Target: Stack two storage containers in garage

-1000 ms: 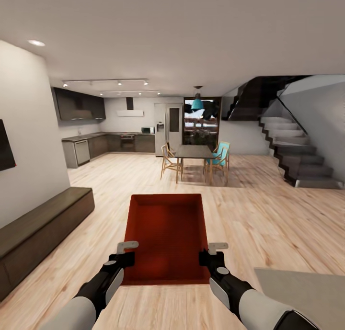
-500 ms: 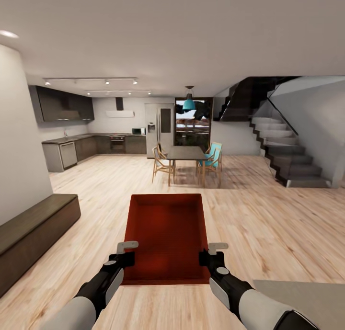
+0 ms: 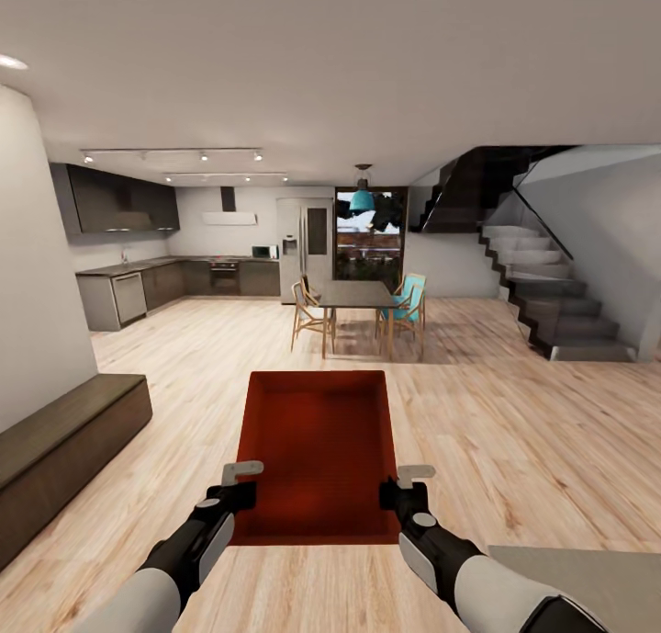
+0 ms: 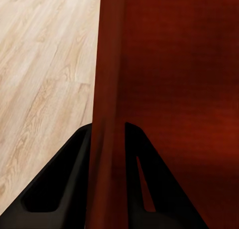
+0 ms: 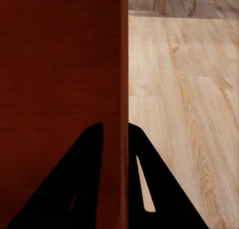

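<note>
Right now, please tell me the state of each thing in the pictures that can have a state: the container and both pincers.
storage container: open-top, nothing inside, held level above the wood floor between both arms.
left pincer: shut on the container's left wall, one finger on each side.
right pincer: shut on the container's right wall, one finger on each side.
dining chairs: upright around the table.

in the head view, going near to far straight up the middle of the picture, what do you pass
storage container held between the left tool and right tool → bare wood plank floor → dining table with chairs → glass door at the far wall
</note>
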{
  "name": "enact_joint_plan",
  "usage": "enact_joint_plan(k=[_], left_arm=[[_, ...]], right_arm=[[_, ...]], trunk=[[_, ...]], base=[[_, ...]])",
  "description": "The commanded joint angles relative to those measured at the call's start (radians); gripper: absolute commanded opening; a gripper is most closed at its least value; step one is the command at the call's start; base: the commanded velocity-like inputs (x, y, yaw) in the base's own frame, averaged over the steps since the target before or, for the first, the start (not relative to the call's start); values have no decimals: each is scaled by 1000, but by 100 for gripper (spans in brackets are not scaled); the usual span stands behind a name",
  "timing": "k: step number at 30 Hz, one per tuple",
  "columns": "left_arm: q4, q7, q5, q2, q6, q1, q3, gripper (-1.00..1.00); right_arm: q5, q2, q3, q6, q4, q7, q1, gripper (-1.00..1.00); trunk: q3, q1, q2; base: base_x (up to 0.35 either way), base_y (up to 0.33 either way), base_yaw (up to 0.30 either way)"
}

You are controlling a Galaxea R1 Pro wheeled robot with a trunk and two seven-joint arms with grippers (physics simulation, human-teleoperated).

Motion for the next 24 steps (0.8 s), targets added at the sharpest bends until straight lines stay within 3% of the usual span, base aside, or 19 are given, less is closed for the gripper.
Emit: enact_joint_plan(k=[1, 12, 19, 20, 24], left_arm=[[-4, 11, 5, 2, 5, 0, -11, -100], [-5, 15, 15, 4, 4, -1, -14, -100], [-4, 15, 16, 4, 4, -1, -13, -100], [-2, 13, 25, 9, 3, -2, -13, -100], [-2, 13, 44, 13, 3, -2, -22, -100]], right_arm=[[-14, -6, 14, -4, 7, -1, 0, -100], [40, -1, -38, -6, 9, 0, 0, -100], [69, 2, -63, -6, 10, -1, 0, -100], [85, 14, -78, 4, 10, -3, -2, -100], [102, 15, -88, 5, 10, -3, -2, -100]], trunk=[[0, 0, -1], [0, 0, -1], [0, 0, -1], [0, 0, -1], [0, 0, -1]], base=[[0, 0, 0], [6, 0, 0], [231, 0, 0], [0, 0, 0], [0, 0, 0]])
